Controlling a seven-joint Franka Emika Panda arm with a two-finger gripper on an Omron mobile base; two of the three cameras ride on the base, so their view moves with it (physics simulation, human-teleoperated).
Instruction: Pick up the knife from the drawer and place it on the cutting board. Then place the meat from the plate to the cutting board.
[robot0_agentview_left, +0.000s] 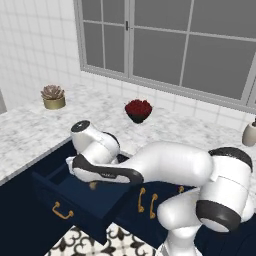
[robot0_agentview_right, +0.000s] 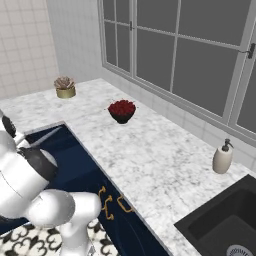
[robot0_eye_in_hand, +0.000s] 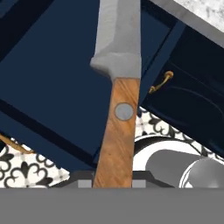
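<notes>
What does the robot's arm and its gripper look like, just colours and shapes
The arm is glossy white, built of thick rounded segments with dark grey to black bands and caps at the joints. Near the hand, a black trim runs along the white casing. The gripper shows two small dark grey finger tips in the hand view. No cables or readable markings are visible.

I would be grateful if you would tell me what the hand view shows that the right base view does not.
Hand view alone: the knife, wooden handle running down between the end effector fingertips, blade pointing away over the drawer.

Right base view alone: the berry bowl, potted succulent, soap dispenser, sink and window.

Both: navy cabinetry, gold handles, patterned floor and marble counter.
</notes>
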